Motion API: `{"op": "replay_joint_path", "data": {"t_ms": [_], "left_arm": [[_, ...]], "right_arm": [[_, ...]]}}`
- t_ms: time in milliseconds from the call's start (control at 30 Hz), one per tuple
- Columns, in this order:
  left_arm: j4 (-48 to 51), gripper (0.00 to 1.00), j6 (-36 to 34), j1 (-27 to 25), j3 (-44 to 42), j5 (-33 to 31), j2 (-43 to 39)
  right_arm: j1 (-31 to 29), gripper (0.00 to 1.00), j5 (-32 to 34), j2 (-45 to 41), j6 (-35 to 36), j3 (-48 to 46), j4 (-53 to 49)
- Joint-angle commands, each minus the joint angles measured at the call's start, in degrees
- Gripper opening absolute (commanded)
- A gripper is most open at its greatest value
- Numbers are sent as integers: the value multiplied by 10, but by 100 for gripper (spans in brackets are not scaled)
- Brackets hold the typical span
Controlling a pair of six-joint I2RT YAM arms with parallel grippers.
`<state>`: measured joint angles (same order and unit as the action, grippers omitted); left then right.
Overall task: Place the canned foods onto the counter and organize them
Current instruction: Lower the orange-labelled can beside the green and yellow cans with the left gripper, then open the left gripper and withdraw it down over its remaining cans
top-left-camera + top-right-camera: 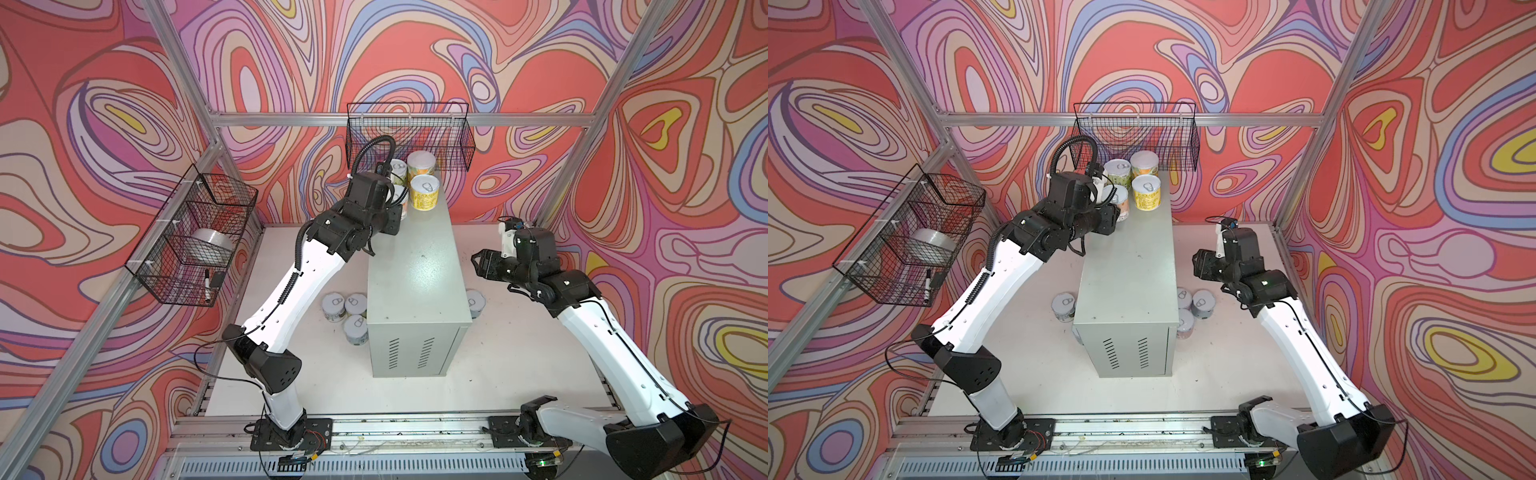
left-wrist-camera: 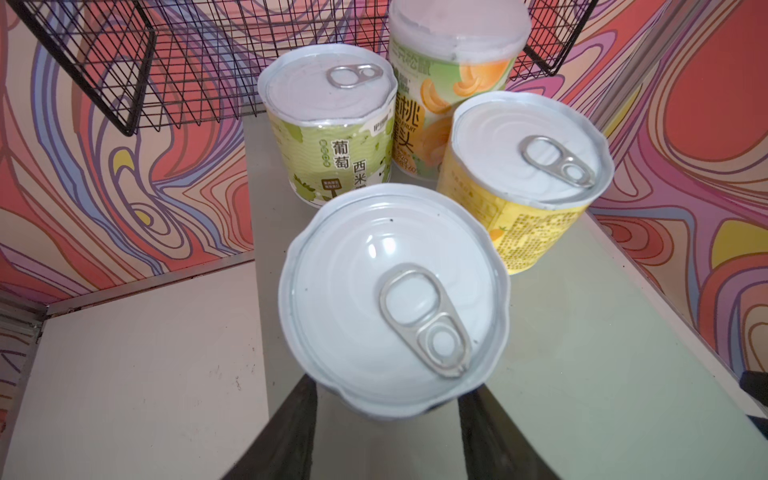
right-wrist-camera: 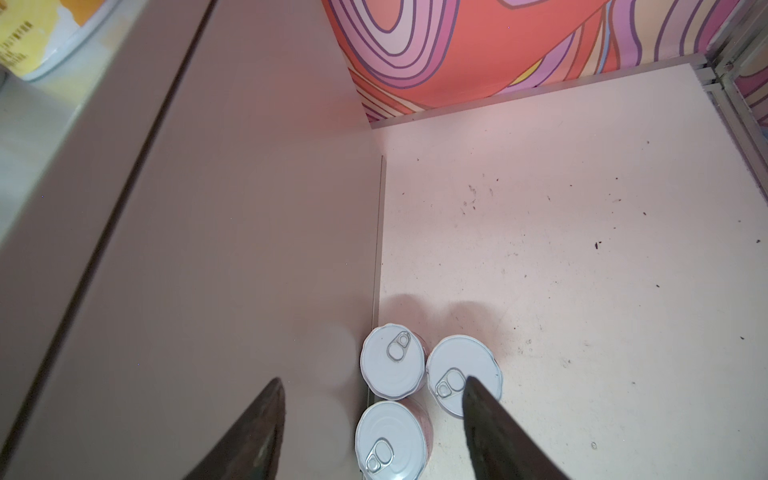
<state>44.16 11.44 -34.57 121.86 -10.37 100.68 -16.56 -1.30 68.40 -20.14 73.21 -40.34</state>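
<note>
Cans (image 1: 424, 193) stand close together at the far end of the counter (image 1: 415, 266) — we count four up there. The green can (image 2: 328, 137) and the tall can (image 2: 453, 54) are by the far edge, with the green one toward the far left corner. The yellow can (image 2: 528, 166) stands just in front of the tall one.

The fourth can (image 2: 392, 299) is by the left edge, just in front of the green one. The left claw (image 2: 388, 399) is clenched on its sides. We think it grips the sides so the lid stays up and the can stands flat. We cannot tell if its bottom touches the counter yet.

We think the cans are packed tight at the far end to keep room for more. Most of the counter top is bare.

The right claw (image 3: 372, 382) is spread apart and holds nothing. It hangs beside the counter's right side, above three table cans (image 3: 392, 361). These stand on the table (image 3: 582, 249) close to that side — we think the claw is there to pick one. Three more cans (image 1: 356, 305) stand on the table by the counter's left side. So at least six are not up yet.
</note>
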Motion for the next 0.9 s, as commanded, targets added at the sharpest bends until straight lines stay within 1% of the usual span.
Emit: {"op": "replay_joint_path", "data": {"t_ms": [0,500,867], "left_arm": [[-33,55,10,9,14,18,10],[-44,55,20,26,41,43,40],[-47,55,28,35,47,44,51]], "right_arm": [[2,69,7,3,8,14,2],[2,70,9,15,10,15,8],[2,70,13,17,10,19,7]]}}
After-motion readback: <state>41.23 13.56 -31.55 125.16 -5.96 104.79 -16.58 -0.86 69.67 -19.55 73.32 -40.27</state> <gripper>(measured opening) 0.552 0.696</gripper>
